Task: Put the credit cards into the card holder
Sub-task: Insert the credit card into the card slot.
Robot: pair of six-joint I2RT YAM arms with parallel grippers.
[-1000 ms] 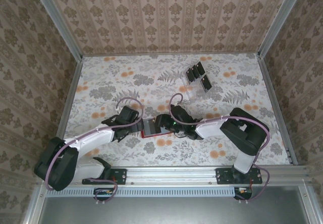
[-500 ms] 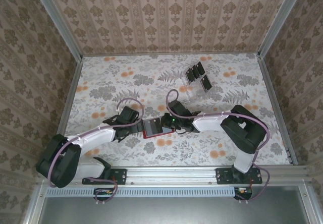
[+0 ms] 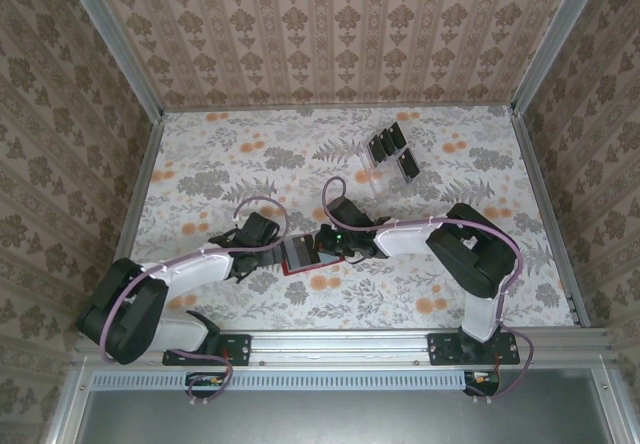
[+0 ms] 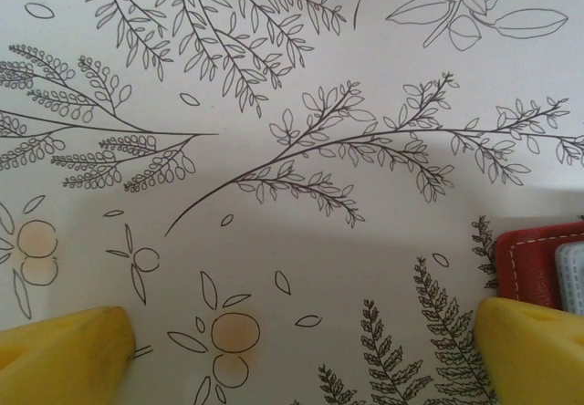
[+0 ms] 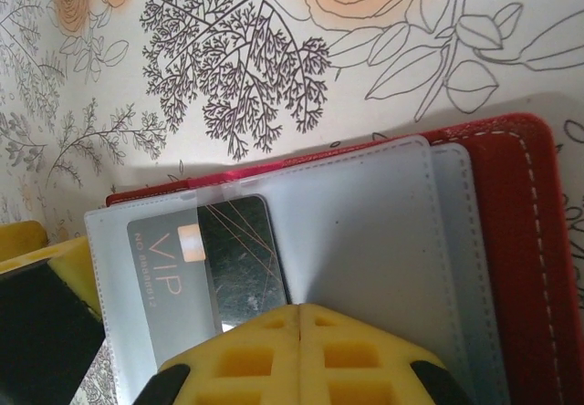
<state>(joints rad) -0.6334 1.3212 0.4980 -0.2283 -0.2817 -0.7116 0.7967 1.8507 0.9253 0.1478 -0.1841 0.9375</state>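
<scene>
inside one card holder [image 5: 511, 268], one card [image 5: 233, 250]; four cards [image 3: 408, 165] beyond; right tool [image 5: 301, 323] together, left tool [image 4: 297, 355] apart

card holder [image 3: 298, 255] mid-table | one card [image 5: 208, 261] in its sleeve | other cards [image 3: 408, 165] in rack [image 3: 368, 176] behind-right

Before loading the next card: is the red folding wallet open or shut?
Open: the red folding wallet lies spread, translucent sleeves exposed, a black VIP card inside one.

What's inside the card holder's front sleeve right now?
One black VIP card sits inside the card holder, in its clear sleeve. The shut right pincer covers its lower edge; what the sleeves behind hold is hidden.
</scene>
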